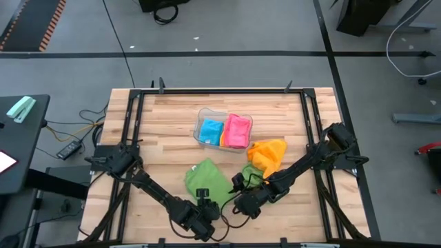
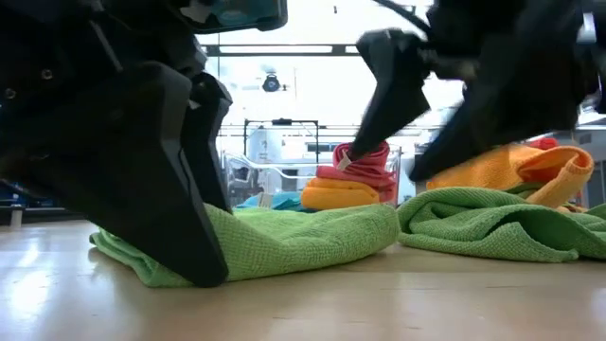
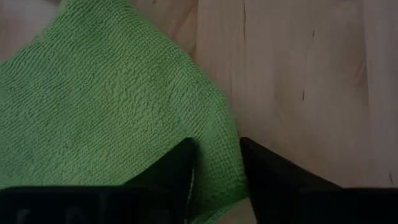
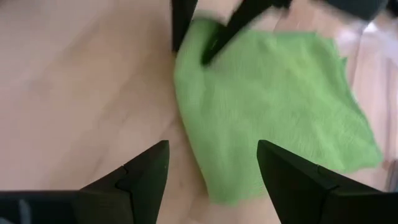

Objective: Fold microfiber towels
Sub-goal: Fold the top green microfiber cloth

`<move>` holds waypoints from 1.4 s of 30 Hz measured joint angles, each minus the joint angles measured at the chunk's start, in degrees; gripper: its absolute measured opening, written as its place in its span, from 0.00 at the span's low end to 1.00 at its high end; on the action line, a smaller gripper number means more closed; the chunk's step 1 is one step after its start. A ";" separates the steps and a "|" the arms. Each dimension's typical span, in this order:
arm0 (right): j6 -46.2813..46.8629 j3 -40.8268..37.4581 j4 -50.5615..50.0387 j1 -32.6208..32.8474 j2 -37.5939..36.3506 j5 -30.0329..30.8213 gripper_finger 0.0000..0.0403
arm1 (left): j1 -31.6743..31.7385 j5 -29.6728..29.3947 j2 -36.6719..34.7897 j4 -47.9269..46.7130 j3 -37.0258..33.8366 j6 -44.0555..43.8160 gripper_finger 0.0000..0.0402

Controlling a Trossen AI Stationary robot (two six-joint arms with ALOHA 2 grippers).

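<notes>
green towel (image 3: 112, 106) (edge) between left gripper (image 3: 216, 168) fingers

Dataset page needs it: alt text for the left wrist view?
The left gripper has its two dark fingers either side of the edge of a green towel lying on the pale wooden table.

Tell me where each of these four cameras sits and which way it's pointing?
High: above the table, looking straight down; both arms, green towel, tray.
Low: at tabletop height, looking level across; left gripper at the towel's edge.
Left wrist: on the left arm, facing down; its fingers straddle the towel's edge.
Right wrist: on the right arm, facing down; right gripper open above the wood.
All four share the green towel.
</notes>
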 joint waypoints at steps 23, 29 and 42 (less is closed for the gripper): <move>-15.83 -5.68 22.35 -1.17 2.71 -8.43 0.60 | -4.14 -5.52 -2.99 -0.18 -0.15 -10.34 0.03; -16.74 -5.61 25.18 -1.00 2.73 -8.98 0.60 | -5.16 -11.23 -4.52 -3.26 -0.04 -15.69 0.08; -15.49 -5.61 33.46 -0.61 8.52 -4.63 0.60 | -5.40 -13.95 -4.50 -4.20 -0.15 -21.27 0.08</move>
